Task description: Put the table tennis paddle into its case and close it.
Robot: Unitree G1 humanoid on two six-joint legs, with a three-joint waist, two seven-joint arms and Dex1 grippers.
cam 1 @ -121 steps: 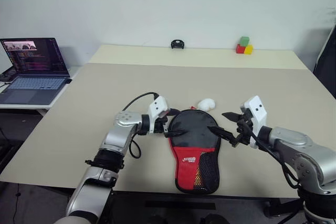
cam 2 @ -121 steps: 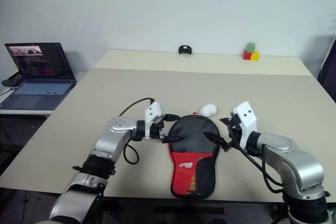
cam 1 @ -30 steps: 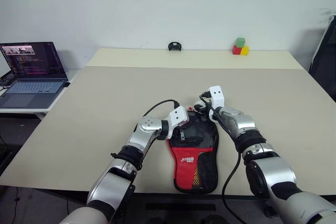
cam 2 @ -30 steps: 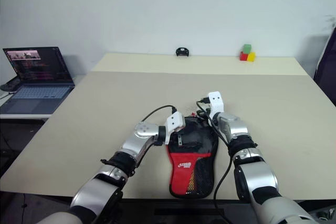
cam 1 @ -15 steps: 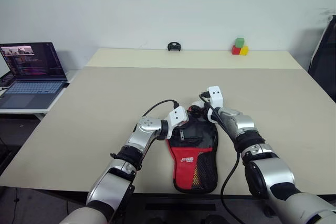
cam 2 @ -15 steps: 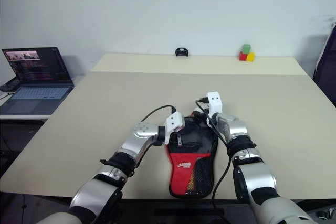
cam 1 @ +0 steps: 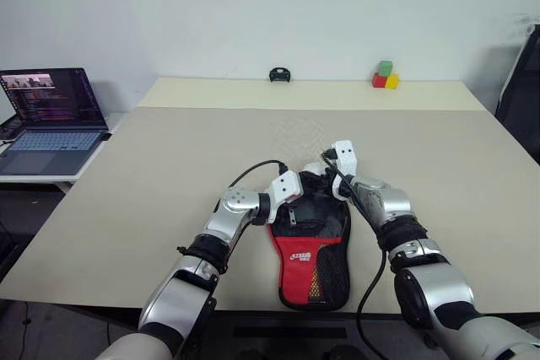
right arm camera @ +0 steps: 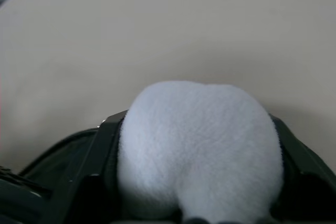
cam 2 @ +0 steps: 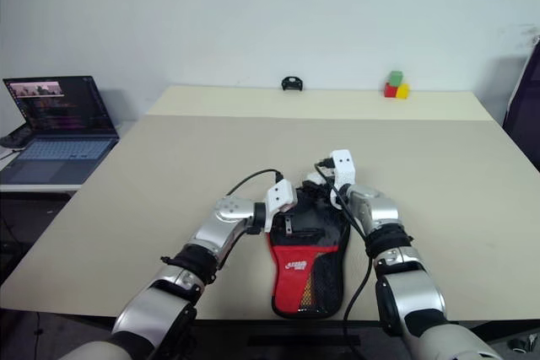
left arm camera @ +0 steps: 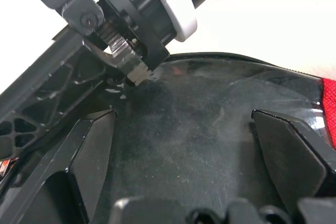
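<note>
i'm on the closing step: my left tool (left arm camera: 178, 145), fingers spread, presses the case (cam 1: 314, 246) lying on the surface (cam 1: 152, 174) under both tools, while my right tool (right arm camera: 197, 203) brackets its white fluffy zip pull (right arm camera: 198, 145), unclenched, so next i pinch and drag it.

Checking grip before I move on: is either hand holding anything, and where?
Left hand is open over the case, holding nothing. A white pom sits right at the right hand; whether it is gripped cannot be told.

The case (cam 1: 313, 246) hides the paddle; a white fluffy ball (right arm camera: 199, 148) masks the right gripper's grip
</note>
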